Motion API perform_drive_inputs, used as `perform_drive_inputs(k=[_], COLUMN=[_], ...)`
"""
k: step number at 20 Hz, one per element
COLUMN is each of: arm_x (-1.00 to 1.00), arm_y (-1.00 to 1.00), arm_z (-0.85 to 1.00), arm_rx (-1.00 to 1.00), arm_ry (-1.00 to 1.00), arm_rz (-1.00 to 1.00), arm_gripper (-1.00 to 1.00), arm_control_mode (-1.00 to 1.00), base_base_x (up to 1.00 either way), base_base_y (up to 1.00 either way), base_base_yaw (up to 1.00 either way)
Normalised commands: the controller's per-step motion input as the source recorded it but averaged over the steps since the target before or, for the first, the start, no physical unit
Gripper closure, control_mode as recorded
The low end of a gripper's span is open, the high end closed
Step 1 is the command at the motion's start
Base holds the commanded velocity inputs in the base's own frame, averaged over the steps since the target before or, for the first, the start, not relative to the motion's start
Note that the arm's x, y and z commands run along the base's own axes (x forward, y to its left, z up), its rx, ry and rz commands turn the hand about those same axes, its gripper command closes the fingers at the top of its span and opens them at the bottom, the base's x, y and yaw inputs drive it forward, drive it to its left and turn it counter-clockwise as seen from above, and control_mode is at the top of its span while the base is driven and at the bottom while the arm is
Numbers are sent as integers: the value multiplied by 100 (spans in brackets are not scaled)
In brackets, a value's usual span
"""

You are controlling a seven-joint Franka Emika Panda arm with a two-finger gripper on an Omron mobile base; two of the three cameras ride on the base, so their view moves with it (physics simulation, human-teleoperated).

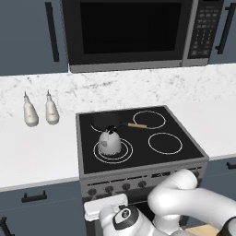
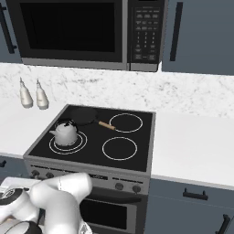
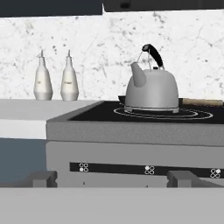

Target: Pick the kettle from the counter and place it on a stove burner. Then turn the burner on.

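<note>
The silvery kettle (image 1: 109, 143) with its black handle stands upright on the front-left stove burner (image 1: 123, 154), a double white ring on the black cooktop. In the right base view the kettle (image 2: 66, 133) sits on the same burner (image 2: 80, 141). My gripper (image 1: 105, 203) is low in front of the stove, below the row of knobs (image 1: 109, 189), well apart from the kettle. In the hand view the gripper (image 3: 111, 179) is open, its fingertips (image 3: 43, 178) wide apart with nothing between them, level with the stove's front panel; the kettle (image 3: 151, 89) stands above it. The counter (image 1: 37, 152) lies left of the stove.
A black pan (image 1: 106, 120) with a wooden handle sits on the back-left burner, just behind the kettle. Two white bottles (image 1: 30, 113) (image 1: 51, 110) stand on the counter at the back left. A microwave (image 1: 126, 30) hangs above the stove.
</note>
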Motion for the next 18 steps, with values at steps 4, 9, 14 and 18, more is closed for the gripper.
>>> perform_drive_inputs(k=[4, 9, 14, 18], arm_x=[2, 7, 31, 28], arm_y=[20, 32, 0, -1], arm_z=[-25, -36, -23, -42], arm_rx=[0, 1, 1, 6], arm_ry=[0, -1, -1, -1], arm_rz=[0, 0, 0, 0], arm_gripper=[-100, -100, -100, -100], arm_control_mode=[-100, -100, -100, -100], base_base_x=[0, 0, 0, 0], base_base_y=[0, 0, 0, 0], base_base_yaw=[0, 0, 0, 0])
